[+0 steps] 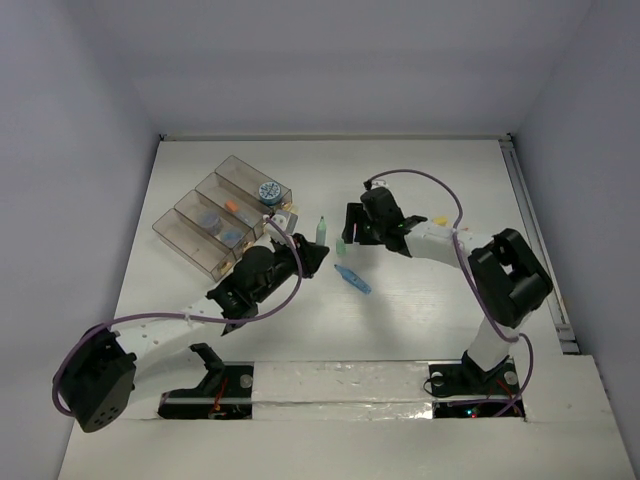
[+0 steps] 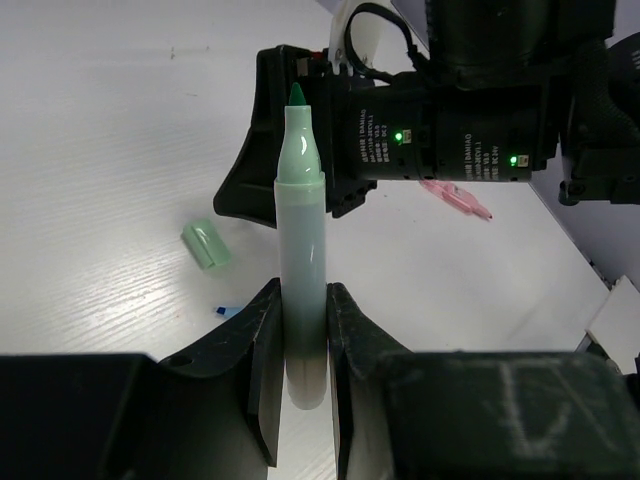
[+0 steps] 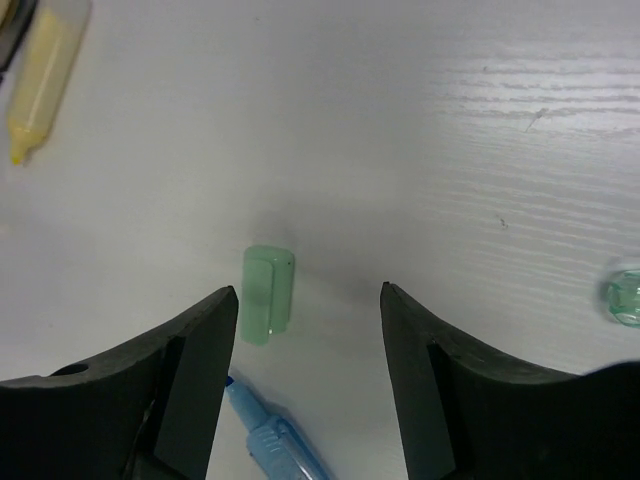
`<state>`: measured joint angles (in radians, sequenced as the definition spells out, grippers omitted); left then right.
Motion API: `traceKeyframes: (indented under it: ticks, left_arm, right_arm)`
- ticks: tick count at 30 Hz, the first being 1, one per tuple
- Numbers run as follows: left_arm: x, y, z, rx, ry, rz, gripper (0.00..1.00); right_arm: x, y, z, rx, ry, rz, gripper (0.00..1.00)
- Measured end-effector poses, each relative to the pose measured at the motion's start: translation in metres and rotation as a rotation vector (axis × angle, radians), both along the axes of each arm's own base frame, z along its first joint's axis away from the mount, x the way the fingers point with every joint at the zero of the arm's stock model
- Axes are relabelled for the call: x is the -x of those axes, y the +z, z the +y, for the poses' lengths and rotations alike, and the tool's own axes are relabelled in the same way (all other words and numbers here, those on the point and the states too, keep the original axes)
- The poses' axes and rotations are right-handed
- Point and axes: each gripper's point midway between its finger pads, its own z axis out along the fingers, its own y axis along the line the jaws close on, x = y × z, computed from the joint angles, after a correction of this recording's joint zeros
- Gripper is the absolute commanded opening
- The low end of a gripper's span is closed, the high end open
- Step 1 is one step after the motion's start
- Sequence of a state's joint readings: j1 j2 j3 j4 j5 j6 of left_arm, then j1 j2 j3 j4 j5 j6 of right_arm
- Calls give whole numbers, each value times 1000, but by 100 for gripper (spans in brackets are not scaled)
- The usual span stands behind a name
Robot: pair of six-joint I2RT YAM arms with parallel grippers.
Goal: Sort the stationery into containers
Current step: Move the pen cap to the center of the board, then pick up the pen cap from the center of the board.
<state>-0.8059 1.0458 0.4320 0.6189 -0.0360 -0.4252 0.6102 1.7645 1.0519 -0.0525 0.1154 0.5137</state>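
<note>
My left gripper (image 2: 302, 295) is shut on an uncapped green pen (image 2: 301, 220), which stands tip-up between the jaws; in the top view the pen (image 1: 320, 233) pokes out toward mid-table. Its green cap (image 3: 266, 294) lies loose on the table, just inside the left finger of my right gripper (image 3: 308, 300), which is open and holds nothing. A blue pen (image 3: 275, 440) lies below the cap. The containers (image 1: 220, 215), joined smoky clear boxes, stand at the back left, one of them with a bluish tape roll (image 1: 269, 191) in it.
A yellow pen (image 3: 45, 80) lies at the far left of the right wrist view. A pink pen (image 2: 455, 198) lies behind the right arm. A small round greenish thing (image 3: 627, 295) shows at the right edge. The two grippers are close together at mid-table.
</note>
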Motion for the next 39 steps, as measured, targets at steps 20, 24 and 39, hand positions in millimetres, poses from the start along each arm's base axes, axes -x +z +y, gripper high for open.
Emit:
traceKeyframes:
  ticks: [20, 24, 39]
  left_arm:
    - [-4, 8, 13, -12, 60, -28, 0]
    - [-4, 12, 14, -5, 64, -35, 0]
    - [-4, 13, 15, -3, 67, -37, 0]
  right_arm:
    - [3, -24, 44, 149, 68, 59, 52]
    - [4, -29, 39, 191, 49, 60, 39]
    - [3, -26, 23, 238, -8, 37, 4]
